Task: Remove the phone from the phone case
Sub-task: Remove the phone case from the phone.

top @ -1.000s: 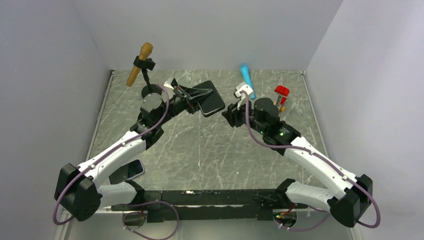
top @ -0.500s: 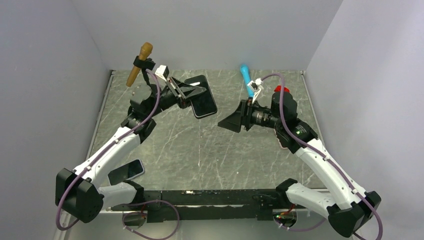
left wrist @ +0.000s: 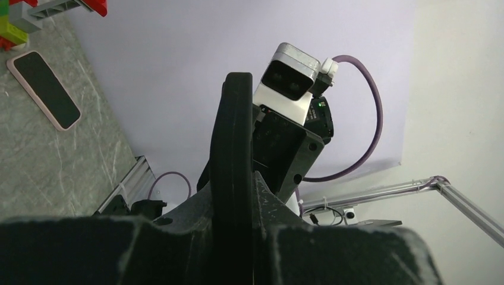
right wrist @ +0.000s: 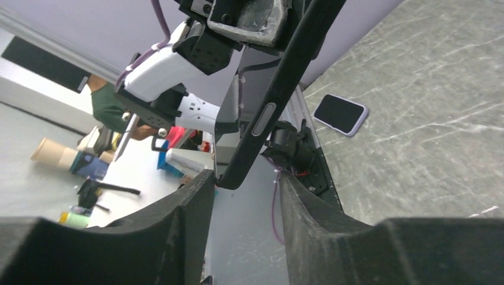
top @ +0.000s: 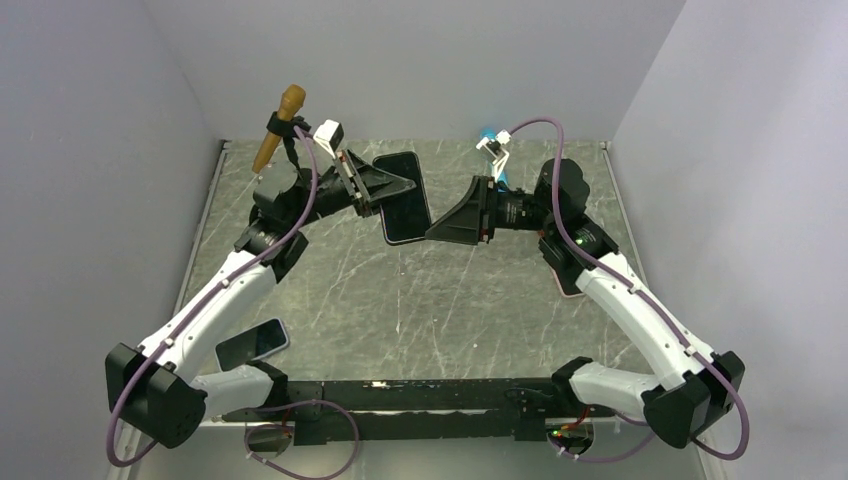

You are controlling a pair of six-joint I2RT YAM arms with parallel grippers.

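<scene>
Top external shows the left pincer (top: 400, 187) clamped on the cased phone (top: 408, 215) above the table (top: 420, 300) far-middle, right pincer (top: 432, 237) wide at its bottom corner, so I'd pinch only the case (right wrist: 285, 77) lip.

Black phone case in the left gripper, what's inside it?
A dark-screened phone fills the black phone case; the phone's back is hidden by it. The left gripper clamps both.
</scene>
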